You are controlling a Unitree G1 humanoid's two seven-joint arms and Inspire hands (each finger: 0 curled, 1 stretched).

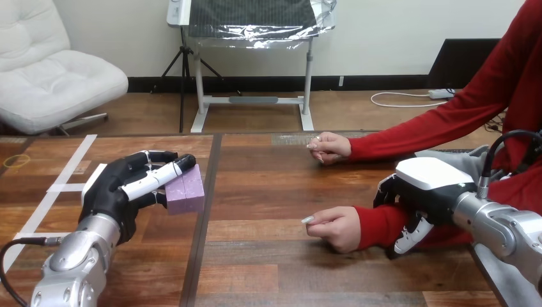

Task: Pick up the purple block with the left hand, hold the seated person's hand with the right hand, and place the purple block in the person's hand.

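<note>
two hands show on my feed. the left hand (112, 188) clasps the purple block (186, 190), fingers curled round it, low over the wooden table (268, 268). the right hand (418, 192) rests over the person's forearm (376, 224), fingers still open at the red sleeve. the person's nearer hand (333, 227), loosely fisted, rests just beside the right hand, well apart from the block.
</note>
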